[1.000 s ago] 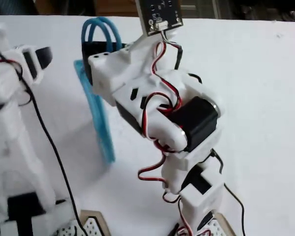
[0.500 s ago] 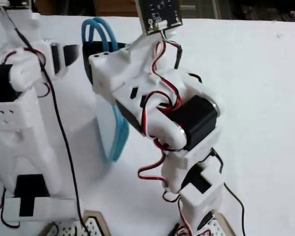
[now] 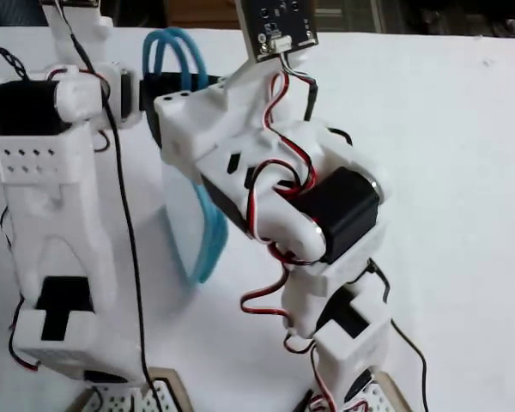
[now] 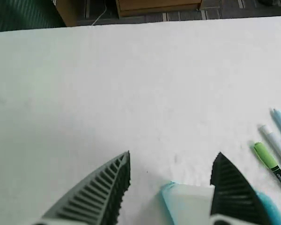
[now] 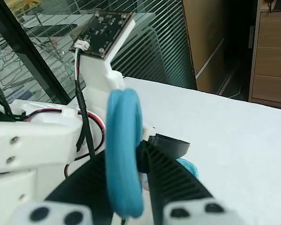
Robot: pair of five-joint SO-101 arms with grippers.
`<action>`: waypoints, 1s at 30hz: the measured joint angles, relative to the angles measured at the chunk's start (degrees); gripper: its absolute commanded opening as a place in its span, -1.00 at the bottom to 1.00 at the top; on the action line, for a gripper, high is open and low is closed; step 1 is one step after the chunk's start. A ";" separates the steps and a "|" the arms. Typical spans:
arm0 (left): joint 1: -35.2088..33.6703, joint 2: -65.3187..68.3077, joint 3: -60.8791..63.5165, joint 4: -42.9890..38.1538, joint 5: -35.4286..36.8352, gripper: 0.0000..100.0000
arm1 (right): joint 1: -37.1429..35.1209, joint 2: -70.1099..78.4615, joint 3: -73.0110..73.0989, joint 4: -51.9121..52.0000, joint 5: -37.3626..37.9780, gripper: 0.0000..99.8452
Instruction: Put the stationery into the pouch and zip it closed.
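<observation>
Moving up the left side of the high view, the left arm (image 3: 60, 172) now has its spread left gripper (image 4: 173, 157) around a corner of the one pouch (image 3: 208, 245), so I think it can soon hold it open. The right gripper (image 5: 138, 151) pinches the blue loop (image 5: 124, 140) and keeps the pouch lifted. About three pens (image 4: 268, 157) lie outside it, at the lower right of the left wrist view.

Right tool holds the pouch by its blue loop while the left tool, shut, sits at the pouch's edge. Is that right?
Not quite. The left tool is open: the left wrist view shows its jaws standing apart at the edge of the pouch. The rest holds: the right tool does hold the pouch by its blue loop.
</observation>
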 measured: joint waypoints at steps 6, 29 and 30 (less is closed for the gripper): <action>0.00 3.25 -0.35 0.44 -2.29 -0.43 | 0.00 0.00 0.00 0.00 0.00 -0.97; -0.44 3.08 -7.30 1.41 0.62 -0.42 | 0.09 0.00 0.00 0.00 0.00 -0.97; -0.35 3.08 -8.09 1.41 0.62 -0.42 | 0.09 0.00 0.00 0.00 0.00 -0.97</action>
